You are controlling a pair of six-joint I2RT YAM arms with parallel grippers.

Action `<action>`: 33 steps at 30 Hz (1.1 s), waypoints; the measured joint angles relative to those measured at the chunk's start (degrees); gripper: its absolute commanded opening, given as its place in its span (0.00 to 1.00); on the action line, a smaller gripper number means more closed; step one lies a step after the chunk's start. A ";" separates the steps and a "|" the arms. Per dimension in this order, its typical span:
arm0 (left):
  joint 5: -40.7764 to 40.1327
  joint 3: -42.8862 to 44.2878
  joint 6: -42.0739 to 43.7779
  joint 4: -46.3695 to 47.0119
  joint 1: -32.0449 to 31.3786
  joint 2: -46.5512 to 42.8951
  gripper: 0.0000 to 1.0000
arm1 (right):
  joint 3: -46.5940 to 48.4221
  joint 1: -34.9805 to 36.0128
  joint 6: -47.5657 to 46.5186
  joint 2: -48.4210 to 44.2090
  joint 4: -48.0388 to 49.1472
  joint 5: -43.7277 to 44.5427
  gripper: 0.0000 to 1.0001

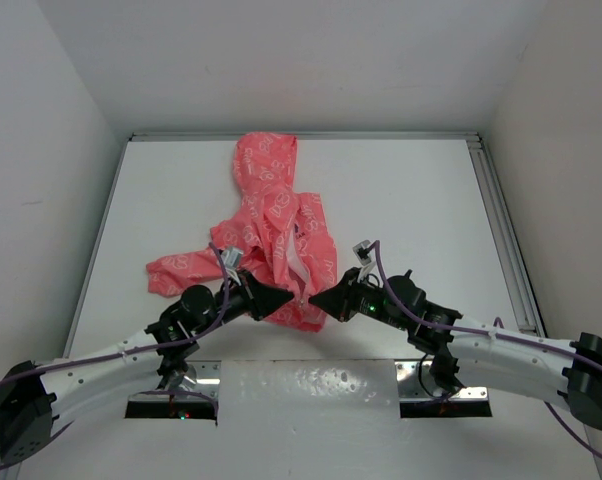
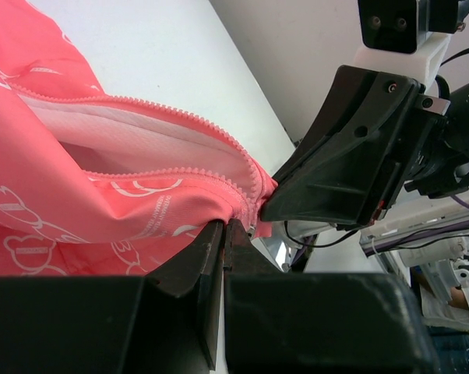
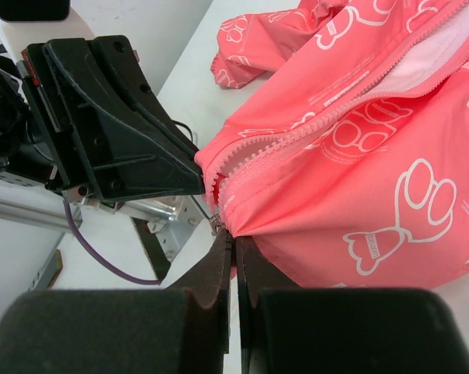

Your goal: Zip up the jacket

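On the white desk (image 1: 411,200), a little left of its middle, lies the jacket (image 1: 276,225). It is coral-pink with white outline prints, crumpled rather than spread flat. Its hood (image 1: 264,160) points toward the far edge, and one sleeve (image 1: 181,270) trails out to my left. Its near, lower end is bunched up just in front of my two arms.

Down the front runs the zipper (image 3: 297,140), which is undone. The two rows of pink teeth stand apart, with the white lining (image 2: 133,136) showing between them. They draw together only at the very bottom, where the fabric gathers into a point.

At that point my left end effector (image 2: 224,234) is fully closed. Its black fingers are pressed together, with the hem of the jacket pinched at their tips. My right end effector (image 3: 233,241) comes in from the opposite side and is likewise closed tight. It grips the same bottom corner, right at the foot of the zipper. A small bit of metal shows by its tip, too small for me to say what it is.

From above, the two tips face each other nearly nose to nose across the bunched hem.
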 measured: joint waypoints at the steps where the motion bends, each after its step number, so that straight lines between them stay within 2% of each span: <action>1: 0.04 -0.09 -0.07 0.28 0.00 0.24 0.00 | 0.00 0.00 0.00 0.00 -0.02 0.00 0.00; 33: -0.07 -1.36 -0.50 1.90 0.00 0.00 0.00 | 0.00 0.00 0.00 0.02 0.00 -0.63 0.00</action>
